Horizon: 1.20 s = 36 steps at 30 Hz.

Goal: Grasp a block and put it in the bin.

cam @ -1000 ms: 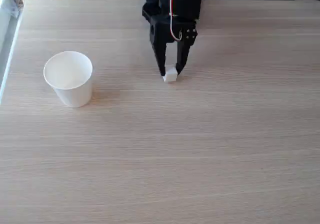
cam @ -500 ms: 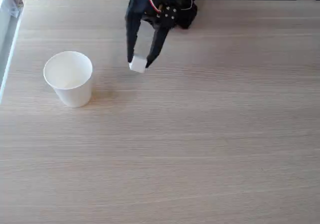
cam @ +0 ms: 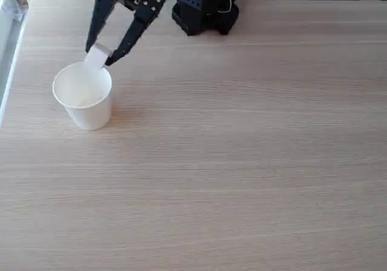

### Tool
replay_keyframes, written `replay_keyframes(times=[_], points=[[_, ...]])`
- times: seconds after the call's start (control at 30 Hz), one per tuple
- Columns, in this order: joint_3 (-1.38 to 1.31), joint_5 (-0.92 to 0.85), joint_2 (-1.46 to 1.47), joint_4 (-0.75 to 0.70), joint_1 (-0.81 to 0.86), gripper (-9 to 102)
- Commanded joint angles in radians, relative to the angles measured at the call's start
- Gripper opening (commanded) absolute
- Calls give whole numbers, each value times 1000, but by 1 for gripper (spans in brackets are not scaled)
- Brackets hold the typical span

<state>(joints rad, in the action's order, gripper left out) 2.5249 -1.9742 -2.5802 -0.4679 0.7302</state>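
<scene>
In the upper left of the frame, on a pale wood-grain worktop (cam: pixel 242 162), stands the bin, a white paper cup (cam: pixel 83 95), tapered, upright, with a round rolled rim and nothing visible inside. Above and behind it, the black arm (cam: pixel 202 8) reaches in from the top edge, red and white wires showing at its joints. Its pincer (cam: pixel 98 56) points down and to the left, the two black fingers clamped on the block (cam: pixel 97 55), a small white cube held between the tips. The cube hangs over the far edge of the cup's rim, at the upper right of the opening as the fixed view shows it, not over its middle; its outline is slightly blurred and its faces are plain.

Risks, as judged from this position: a release here may drop the cube onto the rim, from which it could bounce out onto the worktop behind the cup. A descent from here could bring the lower finger against the rim and tip or push the light cup. The grip appears to be at the very tips, so the cube may slip or twist before it is over the opening. White cube against white cup gives little contrast for judging alignment.
</scene>
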Motion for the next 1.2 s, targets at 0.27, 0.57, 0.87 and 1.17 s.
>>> replay_keyframes(times=[0.27, 0.57, 0.87, 1.17], points=[[-60, -29, 196, 86, 54, 1], [-107, -37, 281, 144, 72, 2], [-118, -94, 325, 140, 109, 16], [-118, -103, 318, 130, 104, 23]])
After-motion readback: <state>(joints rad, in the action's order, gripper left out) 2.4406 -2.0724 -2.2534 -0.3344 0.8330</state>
